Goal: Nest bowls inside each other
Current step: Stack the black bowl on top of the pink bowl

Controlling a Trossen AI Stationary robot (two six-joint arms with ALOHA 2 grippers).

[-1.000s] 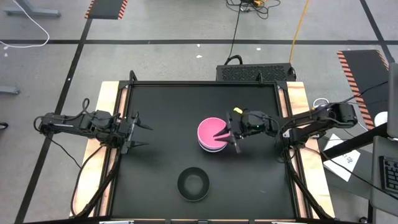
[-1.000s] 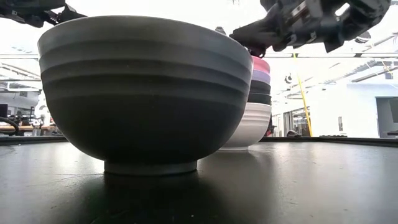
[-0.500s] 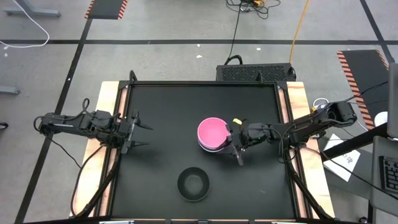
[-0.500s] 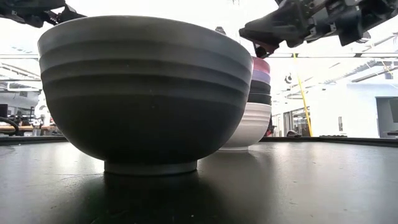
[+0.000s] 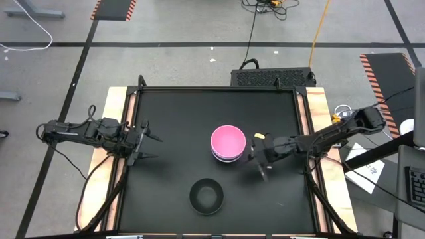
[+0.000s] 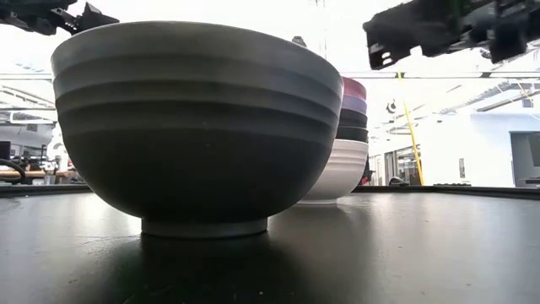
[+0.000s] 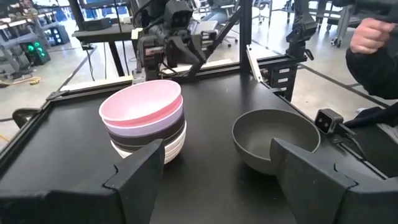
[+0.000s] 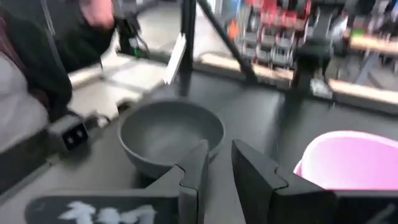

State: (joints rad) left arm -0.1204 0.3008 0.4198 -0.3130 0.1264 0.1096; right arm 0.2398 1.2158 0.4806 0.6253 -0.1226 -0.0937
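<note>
A stack of nested bowls (image 5: 228, 143) stands on its white bottom bowl right of the table's middle, with the pink bowl (image 7: 142, 103) on top, lavender and black under it. One black bowl (image 5: 206, 196) stands alone on its foot near the near edge; it fills the low view (image 6: 198, 127). My right gripper (image 5: 260, 166) hangs in the air just right of the stack, open by a narrow gap (image 8: 221, 146) and holding nothing. My left gripper (image 5: 147, 146) waits open at the table's left edge.
A black mat covers the table inside a raised frame (image 5: 302, 133). A person's hand (image 7: 373, 34) and dark sleeve (image 8: 37, 50) show beyond the near edge. Open mat lies between the stack and the lone black bowl, and across the table's left half.
My right gripper has drawn back from the pink bowl's rim toward the table's right and near edges and risen a little, ending clear of the stack. The stack and the lone black bowl have stayed in place.
</note>
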